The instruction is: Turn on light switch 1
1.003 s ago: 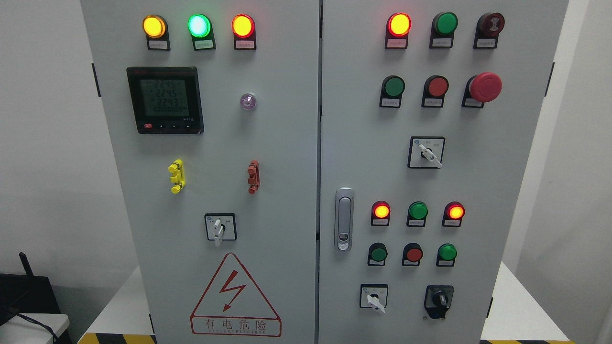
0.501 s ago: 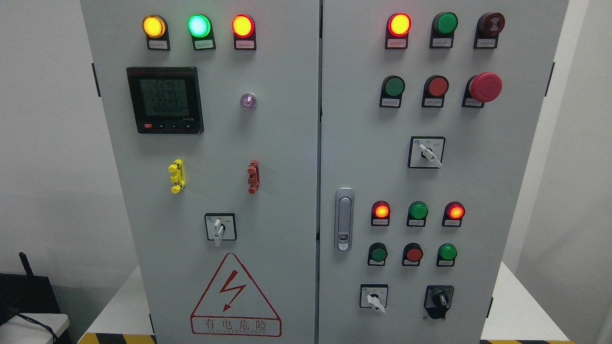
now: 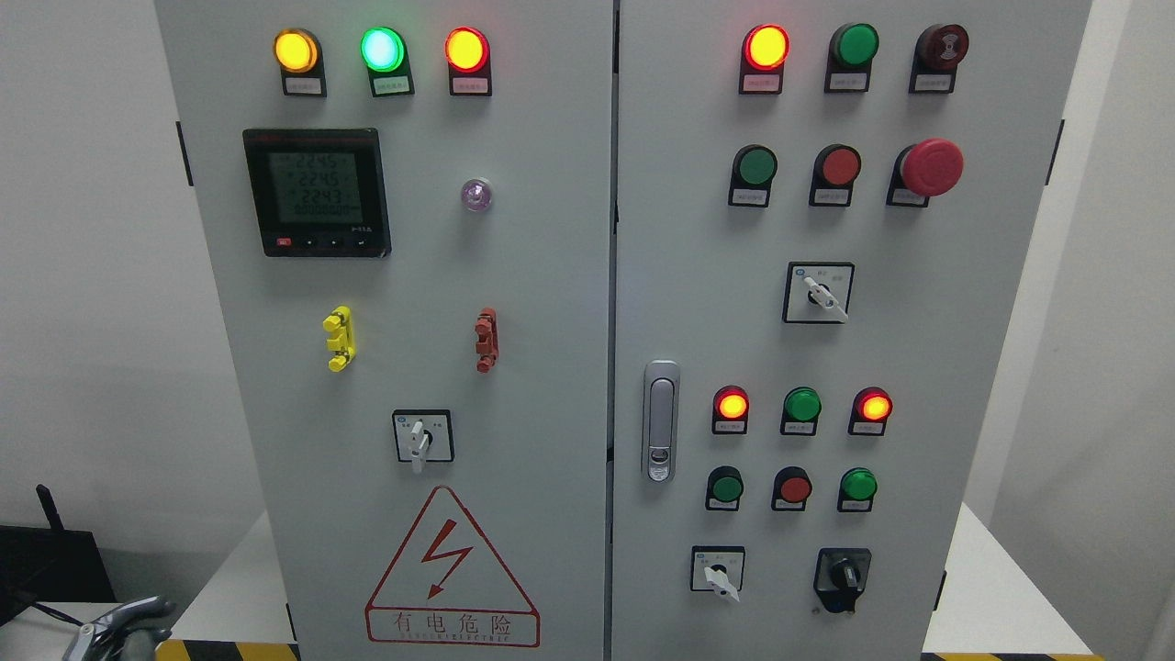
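Several near-identical knobs and buttons crowd the cabinet point(image 3: 587, 275), and nothing legible marks switch 1, so I cannot tell which one is meant; a wrong pick is the main risk. Left robot hand point(image 3: 115, 624) shows at the lower left corner, fingers loosely spread, holding nothing, well apart from the panel.

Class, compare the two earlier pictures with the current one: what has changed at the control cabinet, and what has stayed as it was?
The left robot hand has come into view at the bottom left corner, rising toward the cabinet; it touches and holds nothing. The lamps, switches and meter look unchanged.
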Tool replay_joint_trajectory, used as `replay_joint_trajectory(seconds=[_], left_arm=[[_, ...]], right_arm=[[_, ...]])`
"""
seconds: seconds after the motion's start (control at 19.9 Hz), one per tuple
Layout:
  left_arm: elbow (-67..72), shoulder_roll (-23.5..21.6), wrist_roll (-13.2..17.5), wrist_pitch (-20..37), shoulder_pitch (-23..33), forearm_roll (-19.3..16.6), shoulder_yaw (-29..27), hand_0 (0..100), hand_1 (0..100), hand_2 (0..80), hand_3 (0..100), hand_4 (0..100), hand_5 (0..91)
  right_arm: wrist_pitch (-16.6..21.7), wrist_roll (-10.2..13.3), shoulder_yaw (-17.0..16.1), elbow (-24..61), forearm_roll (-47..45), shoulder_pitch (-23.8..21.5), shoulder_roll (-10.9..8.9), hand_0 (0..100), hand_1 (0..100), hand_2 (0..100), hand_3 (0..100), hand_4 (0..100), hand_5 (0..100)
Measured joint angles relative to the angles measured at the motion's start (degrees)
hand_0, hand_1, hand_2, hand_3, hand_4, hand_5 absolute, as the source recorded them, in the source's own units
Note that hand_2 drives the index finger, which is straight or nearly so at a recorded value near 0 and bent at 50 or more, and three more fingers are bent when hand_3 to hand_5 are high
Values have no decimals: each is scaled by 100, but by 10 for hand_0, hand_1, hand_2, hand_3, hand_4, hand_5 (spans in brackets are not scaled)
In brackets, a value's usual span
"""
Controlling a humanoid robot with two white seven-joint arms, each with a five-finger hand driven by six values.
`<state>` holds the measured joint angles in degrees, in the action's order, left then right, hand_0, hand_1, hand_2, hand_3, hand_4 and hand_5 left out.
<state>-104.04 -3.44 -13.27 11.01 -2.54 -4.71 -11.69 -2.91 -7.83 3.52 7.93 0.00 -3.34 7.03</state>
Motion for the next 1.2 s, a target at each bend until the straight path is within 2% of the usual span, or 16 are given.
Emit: replay_joint_trajectory(seconds=[0.3,0.45,0.7,0.95,1.2], left_arm=[[-170,53,-501,-595,-419,-48,604,41,430,473,574,631,562],[-223,101,-682,-763,-554,-178,886,22,472,490,586,648,584],[-286,219,-1014,-1117,-727,-547,1326,29,488,506,603,661,601],[-322,400,-1517,-1802,-942,-890,1687,58,504,520,614,676,609],[-341,545,-1873,-2353,-1163,-1100,1969,73,510,523,618,681,619]], right_arm=[[0,-4,0,1,0,0,0,120,389,0,0,0,0],[0,-5,0,1,0,0,0,120,389,0,0,0,0],[0,-5,0,0,0,0,0,120,389,0,0,0,0],[0,-6,0,0,0,0,0,120,389,0,0,0,0],[0,-20,0,0,0,0,0,120,389,0,0,0,0]])
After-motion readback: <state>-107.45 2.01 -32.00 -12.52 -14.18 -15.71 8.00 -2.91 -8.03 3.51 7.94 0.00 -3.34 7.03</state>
